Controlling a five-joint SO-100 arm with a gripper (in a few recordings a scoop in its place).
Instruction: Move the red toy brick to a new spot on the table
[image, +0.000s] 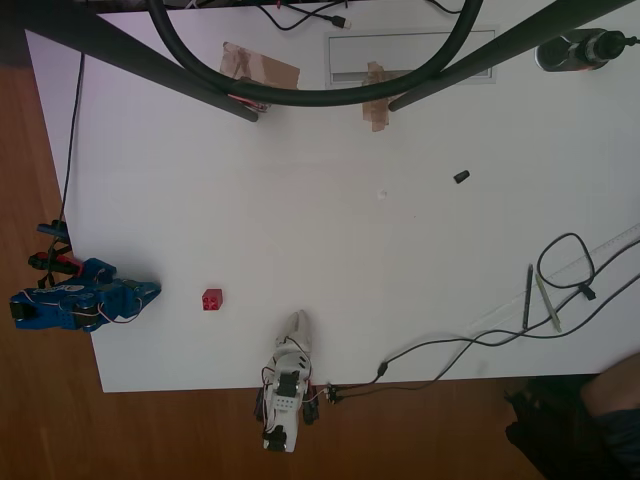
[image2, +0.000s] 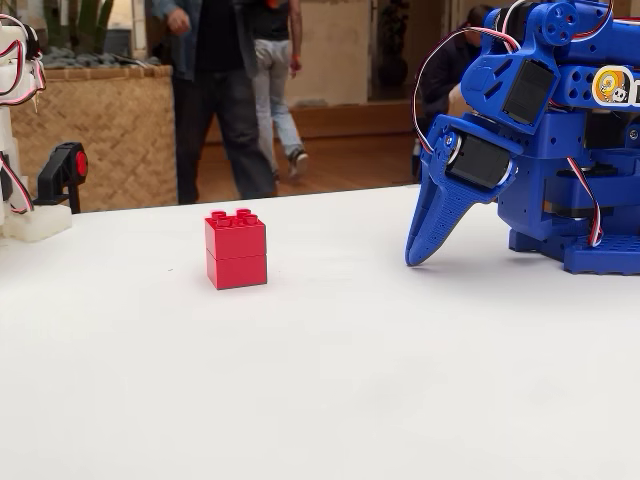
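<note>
A: Nearest the lens in the fixed view lies the flat white rectangular table (image2: 320, 400), and on it the small bright red studded plastic brick (image2: 236, 250), standing upright and alone.

B: And the blue two-finger gripper (image2: 425, 245)?

A: Right of the brick there, well apart from it, tip down at the table. Its fingers look together.

B: From overhead?

A: The brick (image: 212, 298) sits right of the gripper (image: 150, 292), near the table's (image: 300, 200) lower edge.
</note>
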